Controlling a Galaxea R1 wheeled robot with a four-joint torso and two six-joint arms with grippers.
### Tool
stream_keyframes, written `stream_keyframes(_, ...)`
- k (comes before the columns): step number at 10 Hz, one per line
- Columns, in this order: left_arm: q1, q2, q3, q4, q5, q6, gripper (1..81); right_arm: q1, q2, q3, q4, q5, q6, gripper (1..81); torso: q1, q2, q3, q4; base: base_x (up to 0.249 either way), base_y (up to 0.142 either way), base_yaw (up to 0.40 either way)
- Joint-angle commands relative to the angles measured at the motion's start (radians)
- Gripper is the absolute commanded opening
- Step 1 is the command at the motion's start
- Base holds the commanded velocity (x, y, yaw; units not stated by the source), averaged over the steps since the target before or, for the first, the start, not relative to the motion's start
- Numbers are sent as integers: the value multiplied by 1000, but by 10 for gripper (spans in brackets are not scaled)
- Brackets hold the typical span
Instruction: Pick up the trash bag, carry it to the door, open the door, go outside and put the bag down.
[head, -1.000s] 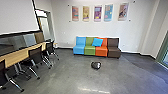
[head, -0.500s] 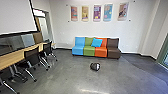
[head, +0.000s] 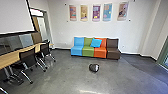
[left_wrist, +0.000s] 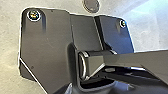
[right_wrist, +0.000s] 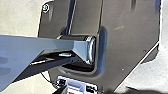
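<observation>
A small dark trash bag (head: 94, 67) with a whitish patch on its right side lies on the grey floor, a short way in front of the sofa in the head view. It stands apart from the furniture around it. At the right edge of the head view is a green-framed glass panel (head: 163, 56); whether it is a door I cannot tell. The left wrist view holds the robot's own base plate and jointed bar above the floor, and the right wrist view holds much the same. How the fingers of either gripper stand cannot be made out.
A sofa (head: 95, 48) in blue, green, orange and brown stands against the back wall, with a blue cushion on it. On the left are a long wooden table (head: 10, 58) and black wheeled chairs (head: 28, 60). A doorway (head: 41, 25) opens at the back left.
The whole head view has shifted: the camera has moved forward, and the bag shows slightly larger and lower. The bag lies where it was on the floor.
</observation>
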Motion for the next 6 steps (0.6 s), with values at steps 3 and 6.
stream_keyframes(3,-48,-2,12,-8,52,-3,811,44,-9,7,5,-57,-5,811,0,0,0,0,159,-91,0)
stream_keyframes(6,-48,-2,12,-8,52,-3,811,44,-9,7,5,-57,-5,811,0,0,0,0,159,-82,0)
